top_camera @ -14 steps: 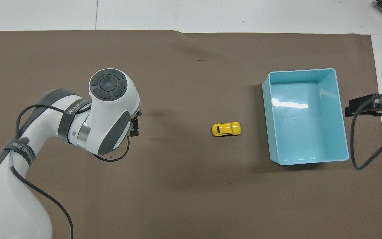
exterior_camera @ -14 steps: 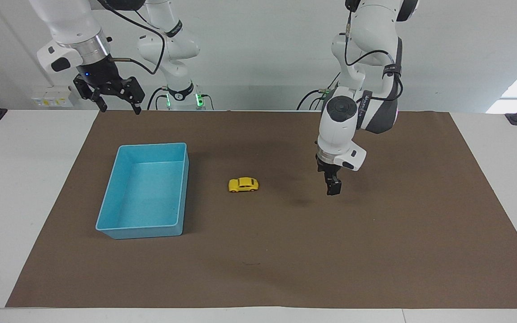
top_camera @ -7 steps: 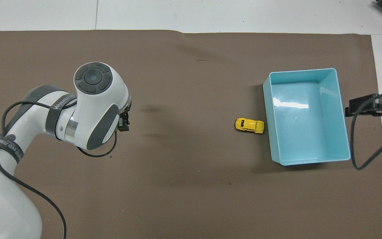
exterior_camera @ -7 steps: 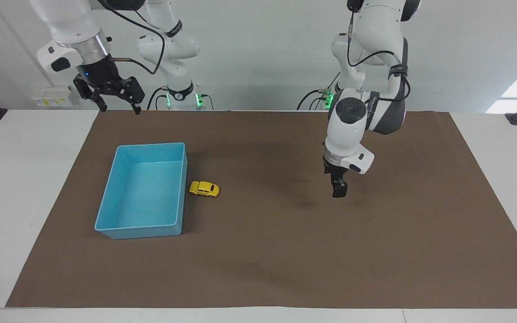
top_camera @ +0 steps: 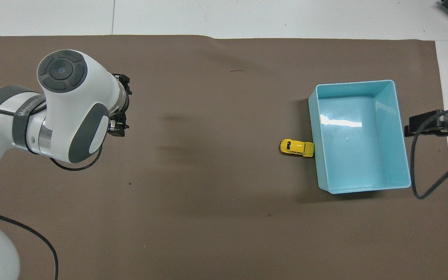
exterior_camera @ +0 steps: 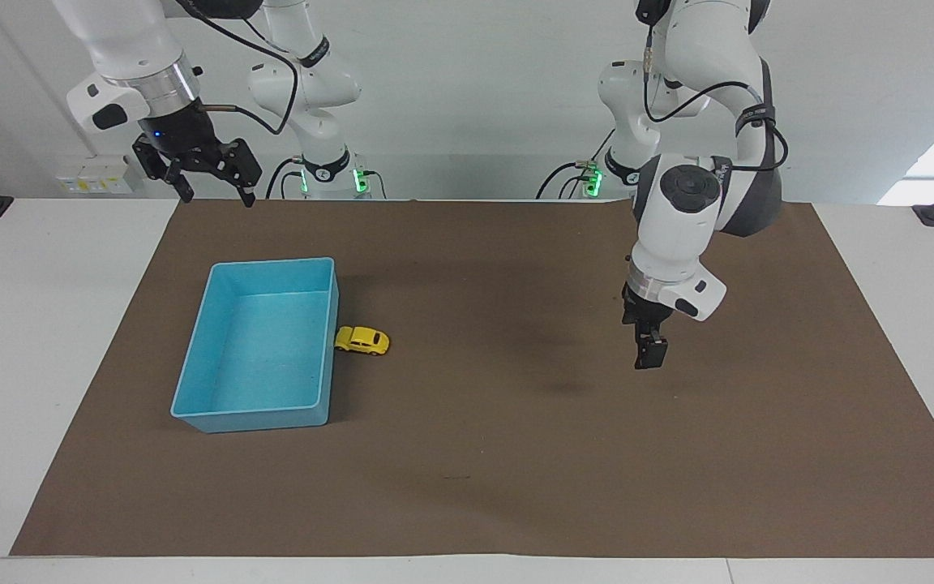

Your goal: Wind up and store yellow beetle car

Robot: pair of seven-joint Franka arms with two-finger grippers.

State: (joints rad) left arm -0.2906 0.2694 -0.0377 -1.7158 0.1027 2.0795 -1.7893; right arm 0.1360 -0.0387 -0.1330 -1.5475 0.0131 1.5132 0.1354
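The yellow beetle car (exterior_camera: 362,341) (top_camera: 296,147) rests on the brown mat with its nose against the outer side wall of the blue tray (exterior_camera: 276,264) (top_camera: 354,82). Nothing lies in the tray. My left gripper (exterior_camera: 649,361) (top_camera: 119,130) hangs open a little above the mat, well away from the car toward the left arm's end of the table, and holds nothing. My right gripper (exterior_camera: 218,197) (top_camera: 407,130) waits open and empty in the air over the right arm's end of the mat, beside the tray.
The brown mat (exterior_camera: 516,470) covers most of the white table (exterior_camera: 45,324). A long bare stretch of mat lies between the car and the left gripper. A black cable (top_camera: 426,171) loops down from the right arm next to the tray.
The car has rolled across the mat toward the tray and stopped against its wall. The left gripper has drawn away toward the left arm's end. The right arm has stayed still.
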